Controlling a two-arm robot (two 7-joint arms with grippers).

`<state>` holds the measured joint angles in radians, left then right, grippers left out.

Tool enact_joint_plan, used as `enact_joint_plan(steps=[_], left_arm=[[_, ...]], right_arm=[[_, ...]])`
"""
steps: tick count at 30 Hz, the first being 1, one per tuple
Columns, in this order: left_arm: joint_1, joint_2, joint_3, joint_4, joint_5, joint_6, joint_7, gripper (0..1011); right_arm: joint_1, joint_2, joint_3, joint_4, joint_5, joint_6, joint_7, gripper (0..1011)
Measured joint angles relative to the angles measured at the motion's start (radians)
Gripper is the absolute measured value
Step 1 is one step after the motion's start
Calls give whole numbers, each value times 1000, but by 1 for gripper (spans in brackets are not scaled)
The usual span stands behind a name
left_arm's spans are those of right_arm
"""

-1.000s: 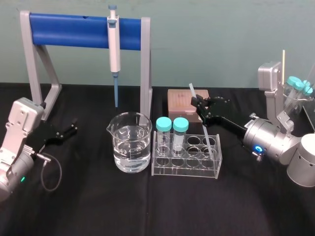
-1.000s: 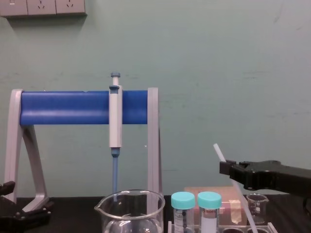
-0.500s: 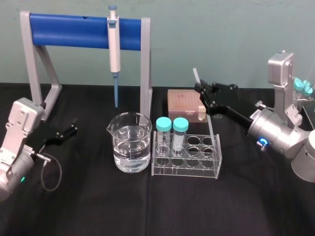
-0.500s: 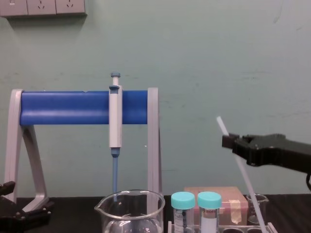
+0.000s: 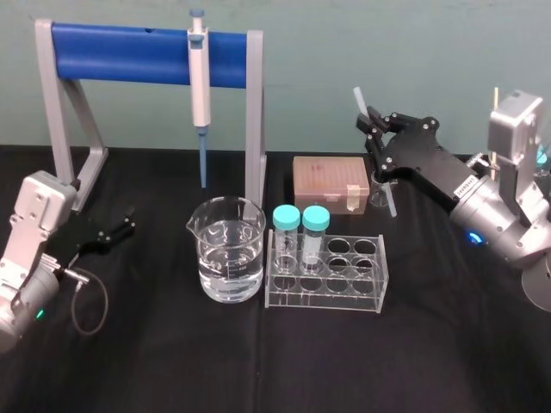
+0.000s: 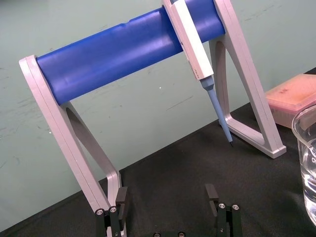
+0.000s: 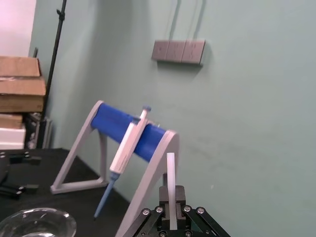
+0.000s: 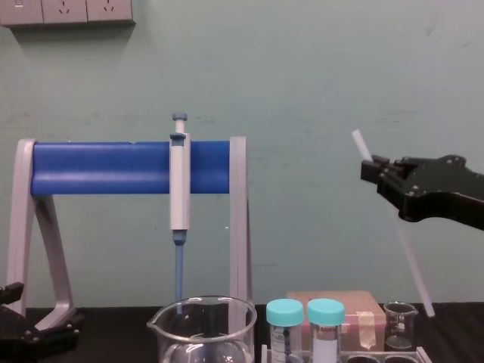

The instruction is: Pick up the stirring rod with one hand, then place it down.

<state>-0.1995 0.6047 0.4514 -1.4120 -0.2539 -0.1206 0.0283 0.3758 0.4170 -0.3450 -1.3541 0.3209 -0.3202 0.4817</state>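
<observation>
The stirring rod (image 5: 387, 200) is a thin translucent-white stick, held tilted in the air above the table's right side, behind the tube rack. My right gripper (image 5: 372, 126) is shut on the rod near its upper end. In the chest view the rod (image 8: 414, 265) slants down to the right from the right gripper (image 8: 372, 171), with its lower tip just to the right of the small beaker. The right wrist view shows the rod (image 7: 170, 183) pinched between the black jaws. My left gripper (image 5: 126, 226) rests low at the table's left, open and holding nothing, its fingers (image 6: 121, 195) spread wide.
A white-and-blue pipette (image 5: 199, 82) hangs on the blue-barred stand (image 5: 120, 53). A beaker of water (image 5: 227, 249) stands mid-table beside a clear tube rack (image 5: 325, 274) with two teal-capped tubes. Behind it are a pink box (image 5: 329, 180) and a small beaker (image 8: 398, 314).
My right gripper has lifted the rod up out of the rack and carried it back and to the right. The left arm has stayed still.
</observation>
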Motion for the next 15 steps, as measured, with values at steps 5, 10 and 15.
enact_joint_plan(steps=[5, 10, 15], left_arm=[[0, 0, 0, 0, 0, 0, 0, 1000], [0, 0, 0, 0, 0, 0, 0, 1000], [0, 0, 0, 0, 0, 0, 0, 1000]], right_arm=[[-14, -15, 19, 24, -22, -99, -6, 70], [-22, -37, 36, 61, 7, -167, 19, 70], [-25, -64, 59, 102, 85, -179, 69, 70]])
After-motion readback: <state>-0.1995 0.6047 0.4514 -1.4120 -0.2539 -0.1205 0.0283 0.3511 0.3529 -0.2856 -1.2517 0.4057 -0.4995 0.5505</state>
